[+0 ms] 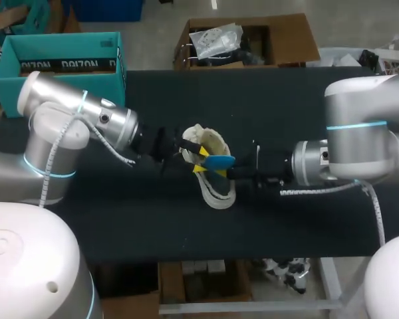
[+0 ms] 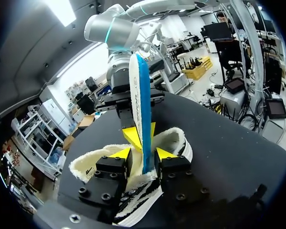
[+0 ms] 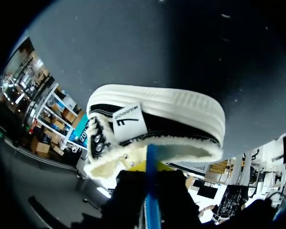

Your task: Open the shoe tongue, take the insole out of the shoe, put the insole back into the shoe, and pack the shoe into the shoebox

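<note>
While the left gripper (image 2: 143,153) is part open at the shoe's fleecy collar, the right gripper (image 3: 150,171) is pinching the blue insole (image 2: 142,95), whose far end is sitting in the shoe mouth ahead; seemingly the insole step is running, next calling for a straight slide.

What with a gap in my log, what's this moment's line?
insole: partly in shoe | right gripper: shut on insole | left gripper: at shoe

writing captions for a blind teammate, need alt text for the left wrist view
A blue insole stands on edge, sticking up out of a fleece-lined shoe on the dark table, held by the right gripper beyond it. The left gripper sits at the shoe's near edge.
</note>
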`<move>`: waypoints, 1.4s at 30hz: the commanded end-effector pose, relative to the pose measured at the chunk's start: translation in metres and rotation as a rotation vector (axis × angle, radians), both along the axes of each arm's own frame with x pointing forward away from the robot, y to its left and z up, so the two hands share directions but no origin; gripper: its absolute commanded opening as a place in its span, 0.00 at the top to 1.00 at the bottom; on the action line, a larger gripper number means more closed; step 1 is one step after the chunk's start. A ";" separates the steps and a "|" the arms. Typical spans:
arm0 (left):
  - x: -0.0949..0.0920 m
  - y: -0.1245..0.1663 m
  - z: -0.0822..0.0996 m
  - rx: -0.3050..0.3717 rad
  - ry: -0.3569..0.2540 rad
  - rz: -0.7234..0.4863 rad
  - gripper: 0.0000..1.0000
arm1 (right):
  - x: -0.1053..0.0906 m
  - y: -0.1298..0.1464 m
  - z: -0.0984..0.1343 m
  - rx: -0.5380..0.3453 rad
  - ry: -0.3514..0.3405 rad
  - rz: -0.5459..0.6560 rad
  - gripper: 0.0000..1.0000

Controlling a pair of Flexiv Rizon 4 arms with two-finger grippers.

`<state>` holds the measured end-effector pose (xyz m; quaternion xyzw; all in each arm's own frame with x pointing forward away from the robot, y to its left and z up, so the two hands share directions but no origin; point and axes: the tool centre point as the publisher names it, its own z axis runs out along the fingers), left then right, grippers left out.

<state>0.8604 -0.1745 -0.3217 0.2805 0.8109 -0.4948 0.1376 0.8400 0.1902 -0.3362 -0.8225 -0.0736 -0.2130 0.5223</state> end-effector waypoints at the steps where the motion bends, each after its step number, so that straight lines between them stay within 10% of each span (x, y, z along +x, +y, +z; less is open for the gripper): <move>1: -0.002 0.002 0.003 0.006 -0.003 0.002 0.71 | -0.016 -0.006 0.006 -0.001 -0.029 -0.021 1.00; 12: -0.007 -0.004 -0.006 0.028 0.025 -0.008 0.56 | -0.014 -0.009 0.002 0.018 -0.098 0.014 1.00; 18: -0.010 -0.005 -0.007 0.021 0.029 -0.002 0.71 | 0.000 -0.013 -0.007 0.058 -0.114 0.056 1.00; 20: -0.010 -0.005 -0.007 0.019 0.028 0.004 1.00 | 0.004 -0.013 -0.009 0.061 -0.112 0.068 1.00; 42: -0.012 0.004 -0.006 0.002 0.037 0.019 1.00 | 0.006 -0.005 -0.003 0.076 -0.070 0.096 1.00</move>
